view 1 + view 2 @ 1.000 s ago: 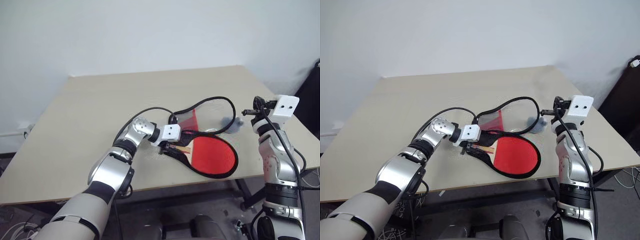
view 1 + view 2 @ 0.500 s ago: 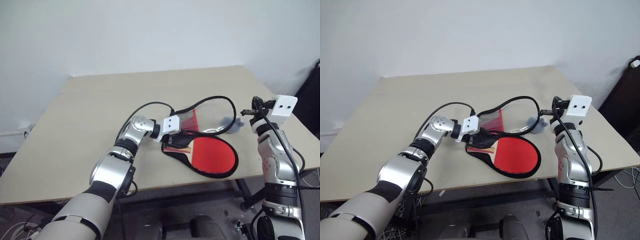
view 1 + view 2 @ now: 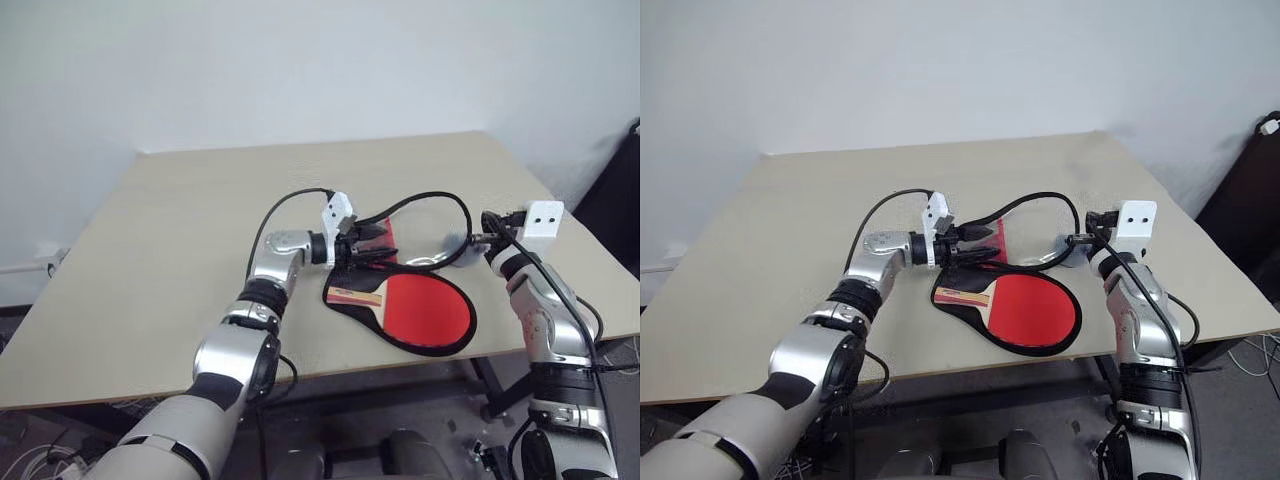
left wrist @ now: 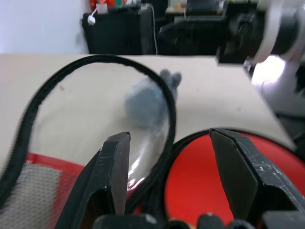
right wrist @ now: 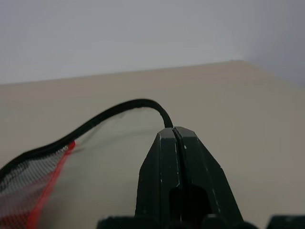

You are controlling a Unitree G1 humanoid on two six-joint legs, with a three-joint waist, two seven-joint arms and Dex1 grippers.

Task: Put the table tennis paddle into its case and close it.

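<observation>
paddle point(image 3: 425, 308) is lying in the case's point(image 3: 415, 345) lower half at the near table point(image 3: 180, 220) edge, red face up, handle toward my left. so insertion looks done. lid half is still flipped up behind it, rim point(image 3: 430, 197) arched open, zip not run, so closing is what's left.

left gripper point(image 3: 372, 243) sits just over the handle end at the lid's hinge side, fingers apart, the lid's rim showing between them, not gripped. a second ago it was down low by the handle; it has since lifted and swung level, pointing right.

right gripper point(image 3: 477, 239) is by the lid's far-right rim, fingers pressed together, empty as far as i can tell; it has dropped a little. small grey-blue piece point(image 4: 147, 101) lies behind the lid.
</observation>
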